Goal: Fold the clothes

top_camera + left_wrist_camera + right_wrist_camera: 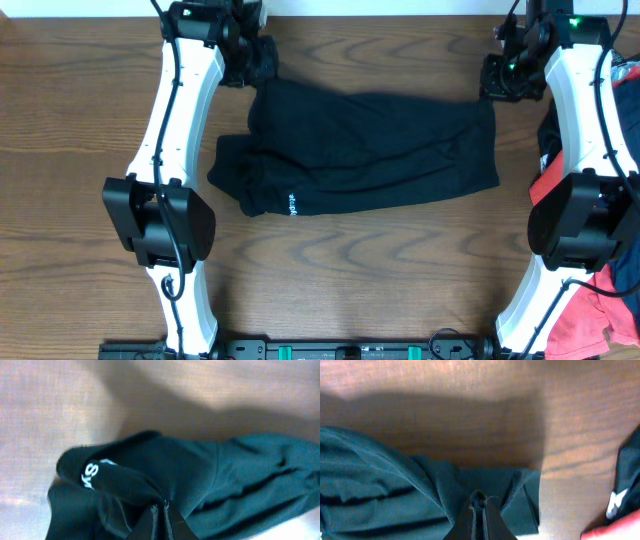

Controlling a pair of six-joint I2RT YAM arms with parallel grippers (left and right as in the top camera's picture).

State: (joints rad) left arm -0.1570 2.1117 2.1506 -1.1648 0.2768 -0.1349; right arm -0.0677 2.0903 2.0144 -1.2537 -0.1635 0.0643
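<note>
A black shirt (370, 150) lies spread across the middle of the wooden surface (350, 285), bunched into folds at its left end. Small white lettering (293, 203) shows near its lower left edge. The left claw (262, 62) sits at the garment's upper left corner in the overhead view. In the left wrist view its fingers are pressed together on a pinch of dark fabric at the bottom of the frame. The right claw (492, 80) sits at the shirt's upper right corner. From the right wrist camera it too is pinched narrow on the cloth's edge. Both white arms reach up from the bottom of the overhead frame, one on each side of the shirt. A coral-red garment (590, 318) lies at the far right edge, partly hidden behind the right arm and apart from the shirt.
</note>
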